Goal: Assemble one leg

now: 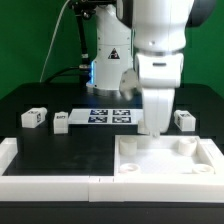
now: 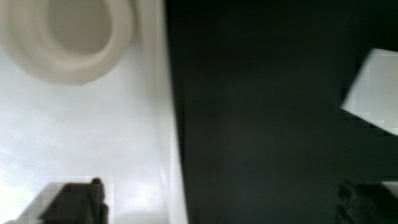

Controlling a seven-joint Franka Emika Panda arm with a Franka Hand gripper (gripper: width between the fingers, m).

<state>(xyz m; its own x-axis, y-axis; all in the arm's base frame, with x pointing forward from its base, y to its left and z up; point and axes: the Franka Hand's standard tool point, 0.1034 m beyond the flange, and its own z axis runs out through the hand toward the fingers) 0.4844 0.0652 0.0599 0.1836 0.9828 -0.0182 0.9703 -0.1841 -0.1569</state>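
Four small white legs with tags lie on the black table in the exterior view: one at the far left, one beside it, one partly hidden behind my gripper, one at the right. My gripper hangs over the back rim of the large white panel, between the marker board and the right leg. In the wrist view my gripper is open and empty. One dark finger is over the panel and the other over the table. The panel's round corner hole shows.
The marker board lies at the back middle. A white raised border runs along the front left. The robot base stands behind. A blurred white shape shows in the wrist view; I cannot tell what it is.
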